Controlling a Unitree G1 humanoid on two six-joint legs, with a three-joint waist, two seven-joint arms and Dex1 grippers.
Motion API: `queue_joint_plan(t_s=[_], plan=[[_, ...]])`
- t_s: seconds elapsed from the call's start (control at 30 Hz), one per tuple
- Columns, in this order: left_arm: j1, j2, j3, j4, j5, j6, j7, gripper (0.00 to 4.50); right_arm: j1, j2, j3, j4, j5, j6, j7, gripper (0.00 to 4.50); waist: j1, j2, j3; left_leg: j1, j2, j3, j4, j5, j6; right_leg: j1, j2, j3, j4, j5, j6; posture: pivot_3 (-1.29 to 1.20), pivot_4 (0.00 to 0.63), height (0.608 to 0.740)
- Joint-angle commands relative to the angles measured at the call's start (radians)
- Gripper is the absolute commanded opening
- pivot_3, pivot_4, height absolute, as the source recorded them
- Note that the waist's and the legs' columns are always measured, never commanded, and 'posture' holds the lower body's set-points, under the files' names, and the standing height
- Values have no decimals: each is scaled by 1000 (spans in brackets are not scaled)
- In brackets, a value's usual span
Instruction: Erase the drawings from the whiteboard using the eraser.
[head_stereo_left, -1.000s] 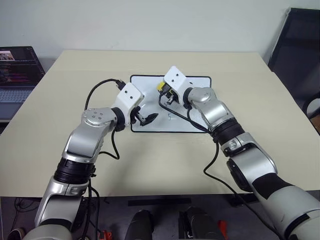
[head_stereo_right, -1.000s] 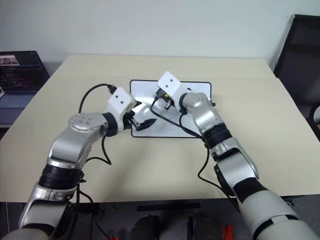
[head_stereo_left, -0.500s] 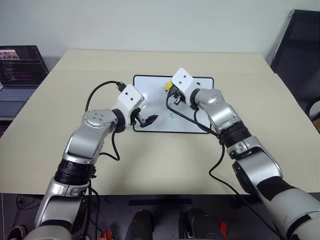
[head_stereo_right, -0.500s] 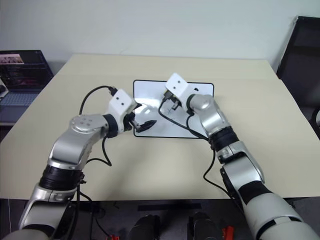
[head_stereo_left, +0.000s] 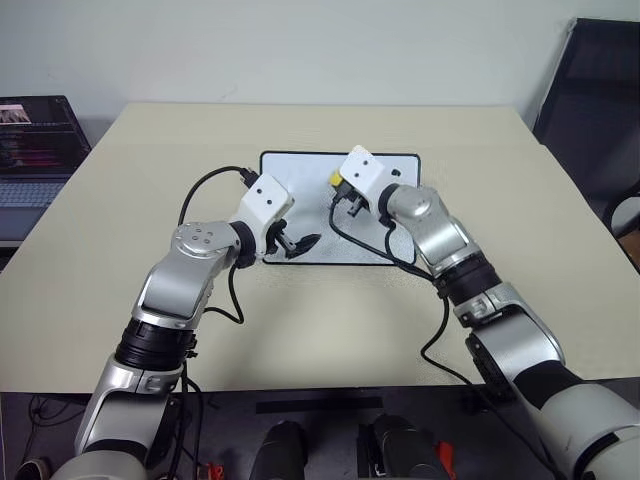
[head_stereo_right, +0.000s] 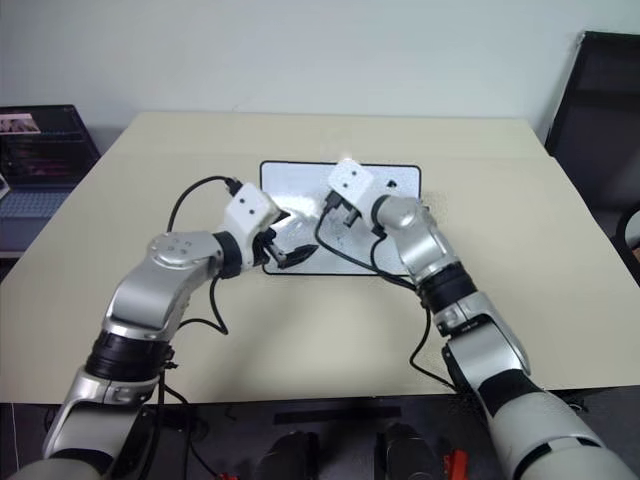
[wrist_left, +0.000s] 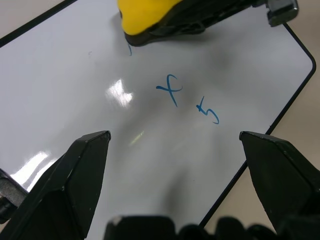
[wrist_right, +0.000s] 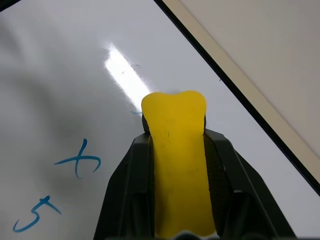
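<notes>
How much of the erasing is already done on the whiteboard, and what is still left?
The right hand is shut on the eraser, pressed at the top mark, of which a small blue trace shows beside it. The "x" and the lower "5" on the whiteboard are untouched. The left hand is open over the board. Most erasing is left.

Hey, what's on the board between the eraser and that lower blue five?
The blue x mark sits between the eraser and the five on the whiteboard, with bare white board around it, clearest in the left wrist view.
</notes>
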Motion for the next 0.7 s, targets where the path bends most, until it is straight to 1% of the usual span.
queue_joint_plan(t_s=[0.03,0.2,0.37,0.57,0.7], plan=[[-7,3,6,-43,1,-12,0,4500,-29,31,15,26,-17,-38,-7,997,0,0,0,0,0,0,0,0,0,0,0,0,0,0,0,0,150,740],[0,1,5,-51,1,-7,3,4500,-43,49,26,64,-36,-68,0,997,0,0,0,0,0,0,-1,0,0,0,0,0,0,0,0,0,150,740],[4,0,6,-53,0,-4,4,4500,-16,8,6,62,-38,-48,6,997,1,0,0,0,0,0,-1,0,0,0,0,0,0,0,0,0,150,740],[3,-2,7,-48,-2,-8,2,4500,110,-106,10,-85,-55,-4,54,997,21,0,0,-1,-1,-1,0,0,0,1,-1,-1,-1,0,0,0,150,740],[2,-3,4,-34,-1,-17,-3,4500,163,-136,3,-181,-48,40,61,997,23,0,0,0,-1,0,0,0,0,1,-1,-1,-1,0,0,0,150,740]])
